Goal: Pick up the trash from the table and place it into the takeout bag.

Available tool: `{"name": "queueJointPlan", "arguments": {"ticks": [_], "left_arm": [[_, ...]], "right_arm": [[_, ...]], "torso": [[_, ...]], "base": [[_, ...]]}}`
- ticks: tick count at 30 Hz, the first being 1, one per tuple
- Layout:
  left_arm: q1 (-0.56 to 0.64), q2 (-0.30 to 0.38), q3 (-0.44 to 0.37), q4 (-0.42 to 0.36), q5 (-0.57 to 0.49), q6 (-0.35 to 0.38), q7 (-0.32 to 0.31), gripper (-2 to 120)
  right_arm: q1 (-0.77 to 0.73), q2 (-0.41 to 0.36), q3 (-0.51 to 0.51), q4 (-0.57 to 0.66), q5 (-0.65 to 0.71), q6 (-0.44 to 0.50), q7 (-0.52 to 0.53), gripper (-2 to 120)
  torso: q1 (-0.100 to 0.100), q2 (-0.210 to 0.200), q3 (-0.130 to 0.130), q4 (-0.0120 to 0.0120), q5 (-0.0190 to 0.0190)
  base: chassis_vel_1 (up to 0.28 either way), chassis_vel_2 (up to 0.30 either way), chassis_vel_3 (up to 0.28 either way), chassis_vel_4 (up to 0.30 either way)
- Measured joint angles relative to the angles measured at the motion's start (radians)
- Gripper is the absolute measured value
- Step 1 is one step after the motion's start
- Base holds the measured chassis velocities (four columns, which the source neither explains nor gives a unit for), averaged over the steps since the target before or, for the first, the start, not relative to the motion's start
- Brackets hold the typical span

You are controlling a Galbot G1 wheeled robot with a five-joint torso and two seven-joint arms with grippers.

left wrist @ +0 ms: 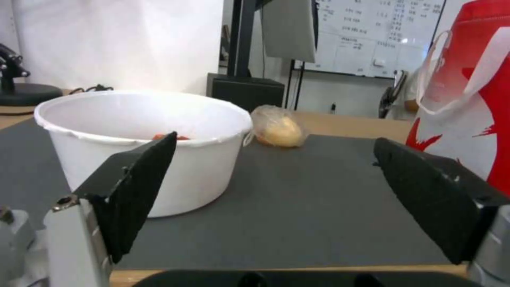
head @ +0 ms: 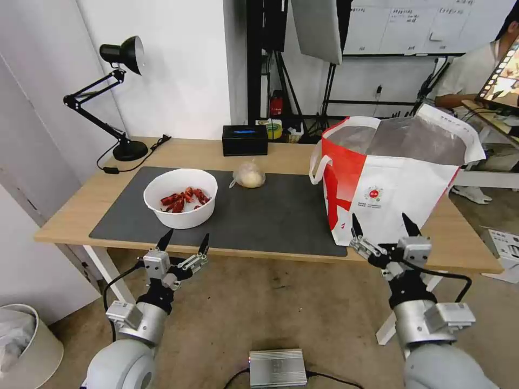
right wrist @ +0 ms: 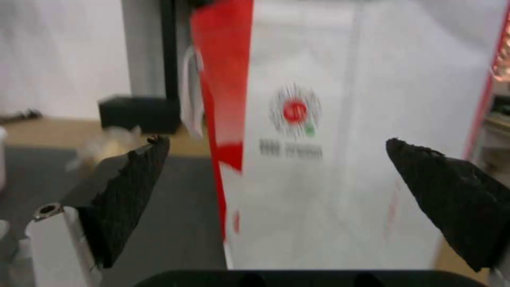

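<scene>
Left hand [head: 184, 241] hovers at the table's [head: 75, 216] near edge, fingers spread wide, empty, just in front of the white bowl [head: 180, 198] of red crayfish shells on the dark grey mat [head: 281, 216]. Right hand [head: 383, 225] likewise wide open and empty, facing the takeout bag [head: 389, 183] at the mat's right end. Knotted clear bag [head: 248, 175] lies to the right of the bowl, apart from it. Black tissue box [head: 245, 140] and desk lamp [head: 116, 97] stand along the far edge.

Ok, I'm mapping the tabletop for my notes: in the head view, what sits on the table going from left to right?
Black desk lamp → white round bowl of red crayfish shells → small knotted clear bag with a yellowish lump → large boxy white takeout bag with red side panels.
</scene>
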Motion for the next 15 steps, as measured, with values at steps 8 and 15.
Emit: {"name": "queueJointPlan", "arguments": {"ticks": [8,15], "left_arm": [[-0.001,0.013,-0.003,0.001,-0.006,0.002,0.007,100],[0.003,0.024,-0.005,-0.008,-0.012,0.007,0.011,100]], "right_arm": [[-0.072,0.027,-0.011,0.015,-0.022,-0.016,0.025,100],[-0.126,0.057,-0.022,0.021,-0.052,-0.016,0.046,100]], "torso": [[0.0,0.0,0.0,0.0001,0.0],[0.0,0.0,0.0,0.0001,0.0]], "base": [[0.0,0.0,0.0,0.0],[0.0,0.0,0.0,0.0]]}}
